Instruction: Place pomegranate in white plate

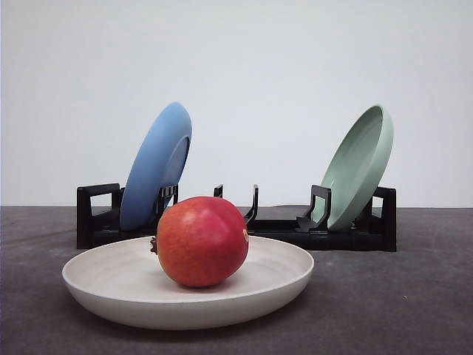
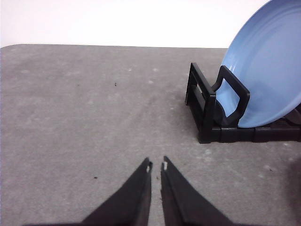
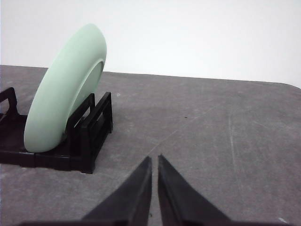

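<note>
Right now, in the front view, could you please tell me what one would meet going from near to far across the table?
White plate holding the pomegranate → black dish rack with the blue plate and the pale green plate standing tilted in it → plain white wall.

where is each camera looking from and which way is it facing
Front: low at table height, facing forward at the pomegranate in the white plate.
Left wrist: on the left arm, over the closed left gripper, facing the blue plate.
Right wrist: over the closed right gripper, facing the green plate.
Shared: the black rack.
</note>
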